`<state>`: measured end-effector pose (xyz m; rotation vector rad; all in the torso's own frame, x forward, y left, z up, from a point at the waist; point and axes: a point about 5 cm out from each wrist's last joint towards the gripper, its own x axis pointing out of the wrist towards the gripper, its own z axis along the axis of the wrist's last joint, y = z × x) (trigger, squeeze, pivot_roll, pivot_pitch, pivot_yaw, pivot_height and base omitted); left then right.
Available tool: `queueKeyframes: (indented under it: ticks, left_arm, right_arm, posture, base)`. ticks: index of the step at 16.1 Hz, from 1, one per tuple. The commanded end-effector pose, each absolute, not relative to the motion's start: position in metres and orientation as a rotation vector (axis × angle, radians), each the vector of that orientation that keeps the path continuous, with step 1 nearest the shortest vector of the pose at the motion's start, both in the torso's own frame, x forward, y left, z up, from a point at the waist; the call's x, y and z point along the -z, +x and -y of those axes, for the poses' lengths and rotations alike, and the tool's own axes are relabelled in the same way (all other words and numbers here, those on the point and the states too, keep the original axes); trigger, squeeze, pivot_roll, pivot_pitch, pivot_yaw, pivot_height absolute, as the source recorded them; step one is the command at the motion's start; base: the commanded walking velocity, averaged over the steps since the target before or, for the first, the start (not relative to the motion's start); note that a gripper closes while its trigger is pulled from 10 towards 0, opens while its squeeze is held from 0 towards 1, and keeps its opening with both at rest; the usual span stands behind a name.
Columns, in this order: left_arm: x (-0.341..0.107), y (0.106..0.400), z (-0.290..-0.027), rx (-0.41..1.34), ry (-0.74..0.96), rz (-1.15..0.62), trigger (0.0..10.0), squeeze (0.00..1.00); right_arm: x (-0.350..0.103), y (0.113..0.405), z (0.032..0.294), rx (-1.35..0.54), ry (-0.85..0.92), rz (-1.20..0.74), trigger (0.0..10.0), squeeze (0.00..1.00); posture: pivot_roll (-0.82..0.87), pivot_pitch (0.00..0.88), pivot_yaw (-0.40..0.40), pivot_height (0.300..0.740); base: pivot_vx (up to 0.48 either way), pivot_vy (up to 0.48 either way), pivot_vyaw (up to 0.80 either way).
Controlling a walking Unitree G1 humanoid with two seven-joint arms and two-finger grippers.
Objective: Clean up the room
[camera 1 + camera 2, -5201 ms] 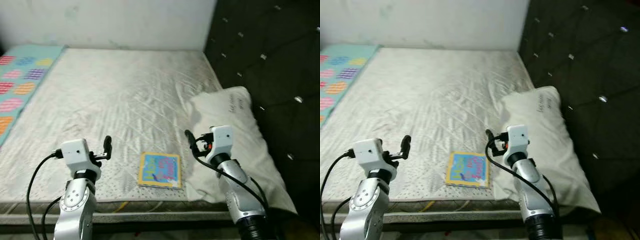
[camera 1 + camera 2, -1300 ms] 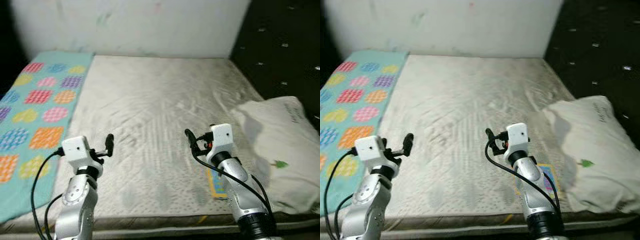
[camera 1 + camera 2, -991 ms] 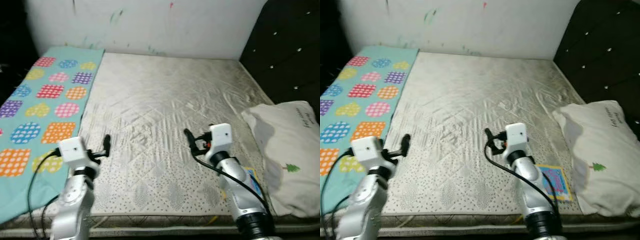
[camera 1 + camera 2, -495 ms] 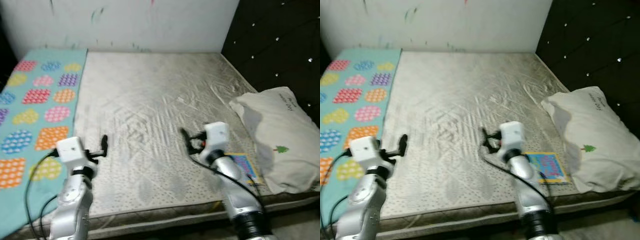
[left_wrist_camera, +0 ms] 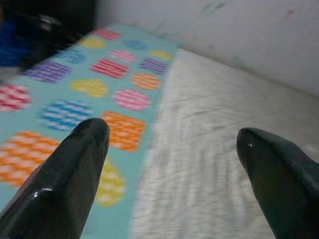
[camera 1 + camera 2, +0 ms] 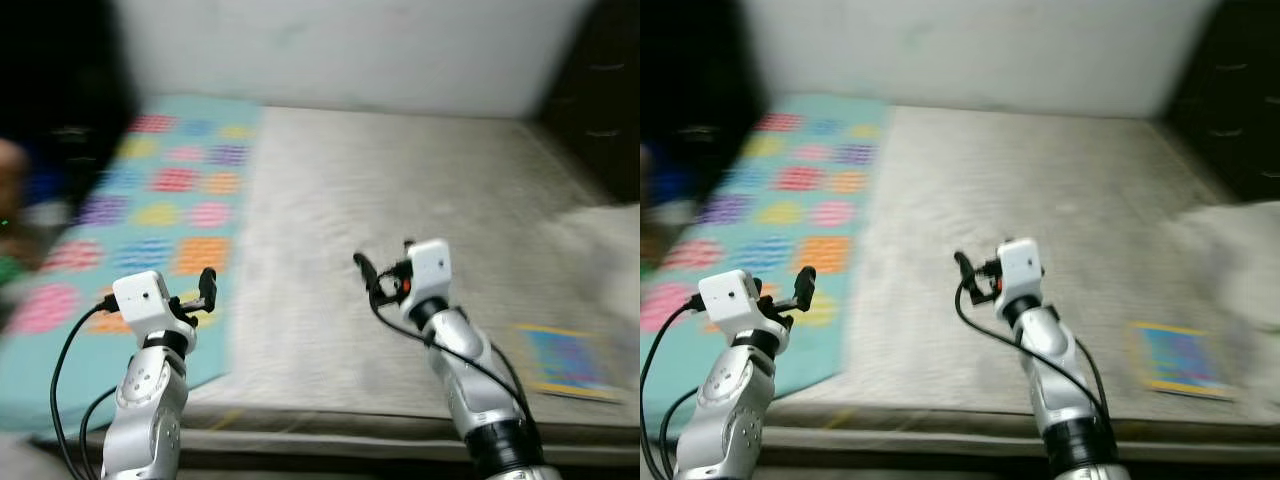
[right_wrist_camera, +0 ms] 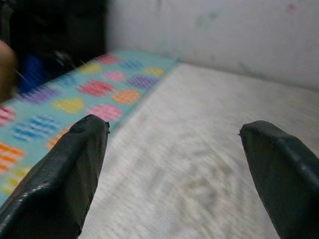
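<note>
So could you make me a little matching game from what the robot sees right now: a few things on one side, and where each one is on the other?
Things:
1. blanket with coloured patches
2. picture book
3. pillow
4. left gripper

Places:
A. flat near the bed's front edge, on the robot's right
B. spread along the bed's left side
C. far right of the bed
D. raised over the blanket's near corner

Pairs: 1-B, 2-A, 3-C, 4-D

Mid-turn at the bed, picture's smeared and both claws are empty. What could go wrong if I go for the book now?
The head views are blurred, so the book's edges are unclear; a reach now could miss. It lies flat near the mattress front edge, so a claw might nudge it off. The right claw is open above bare mattress, well short of the book. The left claw hovers open at the patterned blanket's edge and could snag it.
</note>
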<state>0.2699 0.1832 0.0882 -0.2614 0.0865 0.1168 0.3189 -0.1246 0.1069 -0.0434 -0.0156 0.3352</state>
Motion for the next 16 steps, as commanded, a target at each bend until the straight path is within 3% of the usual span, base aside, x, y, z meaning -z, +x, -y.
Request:
queueKeyframes:
  ticks: [1,10,16]
  left_arm:
    - [-0.0854,0.2698,-0.1774,-0.106,-0.265,-0.106,10.0,0.00]
    - [-0.0862,0.2705,-0.1772,-0.102,-0.276,-0.098,10.0,0.00]
    - [-0.0900,0.2703,-0.1749,-0.061,-0.306,-0.066,10.0,0.00]
  right_arm:
    - [-0.1027,0.3169,0.1325,-0.310,-0.046,-0.002,10.0,0.00]
    - [-0.0995,0.3168,0.1316,-0.311,-0.053,-0.021,10.0,0.00]
    - [-0.0989,0.3164,0.1317,-0.308,-0.061,-0.026,10.0,0.00]
  posture:
    - [-0.08,0.005,-0.033,0.740]
    - [-0.08,0.013,-0.036,0.740]
    - [-0.09,0.015,-0.034,0.740]
  base:
    - [0.000,0.480,0.00]
    - [0.000,0.480,0.00]
    - [0.046,0.000,0.00]
